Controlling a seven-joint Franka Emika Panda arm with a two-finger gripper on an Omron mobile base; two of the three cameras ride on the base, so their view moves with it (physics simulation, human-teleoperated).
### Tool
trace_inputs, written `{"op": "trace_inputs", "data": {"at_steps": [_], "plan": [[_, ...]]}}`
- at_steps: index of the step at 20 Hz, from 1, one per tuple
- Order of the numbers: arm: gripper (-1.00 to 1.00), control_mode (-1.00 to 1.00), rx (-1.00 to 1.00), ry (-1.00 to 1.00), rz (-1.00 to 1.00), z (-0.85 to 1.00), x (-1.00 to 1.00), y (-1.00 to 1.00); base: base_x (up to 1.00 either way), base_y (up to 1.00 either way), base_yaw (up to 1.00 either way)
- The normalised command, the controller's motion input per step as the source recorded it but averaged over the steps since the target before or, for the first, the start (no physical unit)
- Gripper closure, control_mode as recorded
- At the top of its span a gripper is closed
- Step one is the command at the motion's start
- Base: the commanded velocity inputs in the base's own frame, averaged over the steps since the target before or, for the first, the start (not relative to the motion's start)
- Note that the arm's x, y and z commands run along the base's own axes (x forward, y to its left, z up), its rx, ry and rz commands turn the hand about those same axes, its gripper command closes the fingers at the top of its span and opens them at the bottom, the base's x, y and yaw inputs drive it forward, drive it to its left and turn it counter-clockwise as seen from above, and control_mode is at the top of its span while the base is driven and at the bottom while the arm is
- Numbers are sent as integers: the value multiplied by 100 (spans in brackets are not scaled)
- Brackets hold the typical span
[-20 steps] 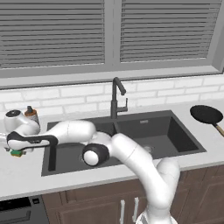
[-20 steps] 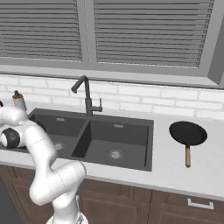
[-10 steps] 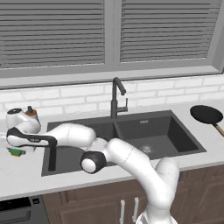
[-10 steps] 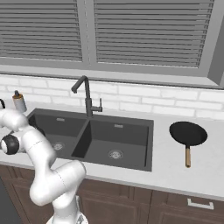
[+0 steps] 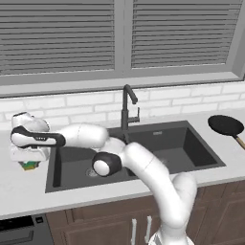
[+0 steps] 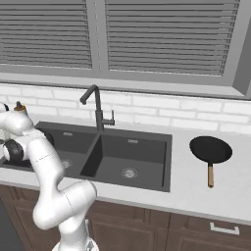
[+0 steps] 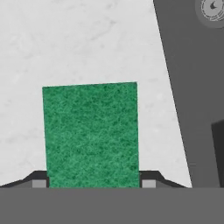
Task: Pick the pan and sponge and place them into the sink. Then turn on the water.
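Observation:
The sponge [image 7: 91, 135], green side up, is held above the pale counter left of the sink [image 5: 158, 131]. My gripper [image 7: 93, 183] points down over it, with one fingertip [image 7: 39, 183] against each long side, shut on the sponge. From the left base view the hand [image 5: 28, 150] covers most of the sponge [image 5: 29, 165], which is raised off the counter. The black pan [image 5: 226, 125] sits on the counter right of the sink, handle toward the front, and shows again as the pan [image 6: 211, 149]. No water runs from the dark faucet [image 5: 127, 107].
The sink's left edge [image 7: 188, 87] runs close beside the sponge. A brown-capped bottle [image 6: 18, 107] stands at the back of the left counter, near the hand. My arm stretches across the left basin. White brick wall and window blinds close off the back.
The hand has risen with the sponge and the fingers have drawn in from wide open to the sponge's sides. Pan and faucet have not moved.

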Motion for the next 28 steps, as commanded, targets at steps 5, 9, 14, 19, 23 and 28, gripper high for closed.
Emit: {"op": "trace_inputs", "data": {"at_steps": [5, 9, 14, 19, 23, 28], "plan": [[100, -100, 2, 0, -1, -4, -80, -100, 0, 0, 0], [100, -100, 15, -7, 0, 0, -64, -100, 0, 0, 0], [100, -100, 31, -13, 0, 6, -39, -100, 0, 0, 0], [100, -100, 34, -14, 0, 20, -25, -94, 0, 0, 0], [100, -100, 11, -2, 0, 35, -23, -73, 0, 0, 0], [100, -100, 1, 0, 0, 42, -5, -31, 0, 0, 0]]}}
